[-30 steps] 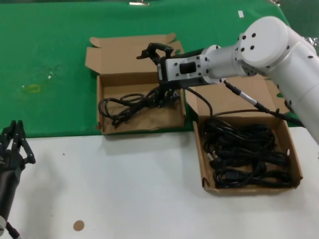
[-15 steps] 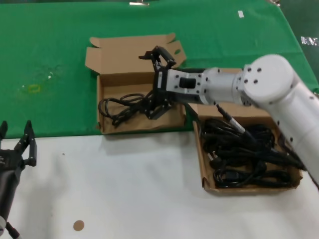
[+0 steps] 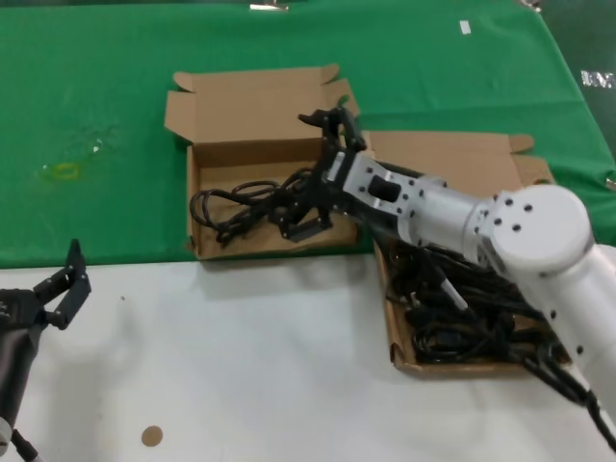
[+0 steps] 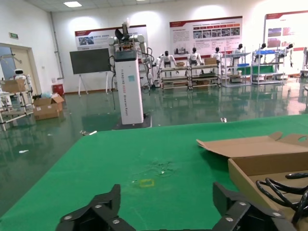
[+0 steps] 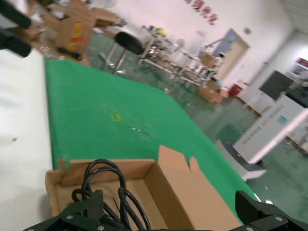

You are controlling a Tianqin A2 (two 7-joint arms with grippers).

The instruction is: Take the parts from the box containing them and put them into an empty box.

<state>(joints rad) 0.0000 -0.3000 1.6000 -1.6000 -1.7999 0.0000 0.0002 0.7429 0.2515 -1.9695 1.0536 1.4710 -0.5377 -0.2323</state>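
Observation:
The wide box with eared lid flaps (image 3: 252, 102) lies on the green cloth and holds one black cord bundle (image 3: 236, 207). My right gripper (image 3: 318, 173) is open over that box's right end. One finger is raised and the other is low by the cord, gripping nothing. The right wrist view shows the cord (image 5: 102, 190) inside the box (image 5: 163, 185) between the spread fingers (image 5: 83, 211). The longer box (image 3: 452, 156) to the right holds several black cords (image 3: 481, 327), partly hidden by my right arm. My left gripper (image 3: 60, 294) is open and empty at the lower left.
The boxes straddle the edge between the green cloth (image 3: 96, 96) and the white table (image 3: 250, 366). A small brown disc (image 3: 152, 435) lies near the front. In the left wrist view the wide box (image 4: 269, 163) with its cord (image 4: 284, 188) is off to one side.
My right gripper has let go of the cord bundle in the wide box and opened wide, and it has turned. My left gripper has opened.

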